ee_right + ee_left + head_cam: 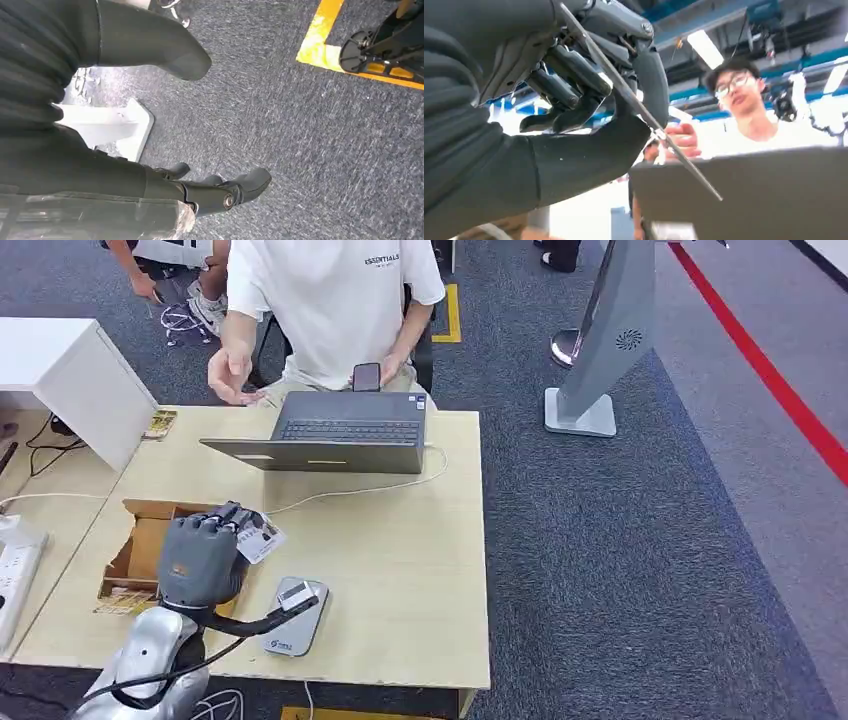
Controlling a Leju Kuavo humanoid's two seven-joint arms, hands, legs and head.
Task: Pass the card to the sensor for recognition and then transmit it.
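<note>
Grey and ribbed, my left hand (203, 556) is raised above the near left part of the pale wooden worktop (400, 570), its dark fingers (574, 75) closed around a thin white card (258, 538). In the left wrist view the card (639, 107) appears edge-on, a slim strip running out from between the fingers and the thick thumb. The card's free end pokes out toward the middle of the worktop, above and just beyond the far edge of a small grey sensor pad (297, 616) that lies flat near the worktop's front edge. A black cable crosses from my silver forearm over that pad. Beside my left hand, toward the worktop's left edge, sits an open cardboard box (140, 540). Farther back rests an open grey laptop (335, 430), with a white cord (370, 485) trailing from its right side across the wood. Behind the laptop sits a person in a white T-shirt (335, 300), one hand lifted open over the worktop's far edge, the other holding a dark phone (366, 377). My right hand (210, 192) hangs over grey carpet (300, 150), holding nothing, its dark fingers loosely bent and apart from the thumb. A yellow floor line (320, 40) lies on the carpet beyond it.
</note>
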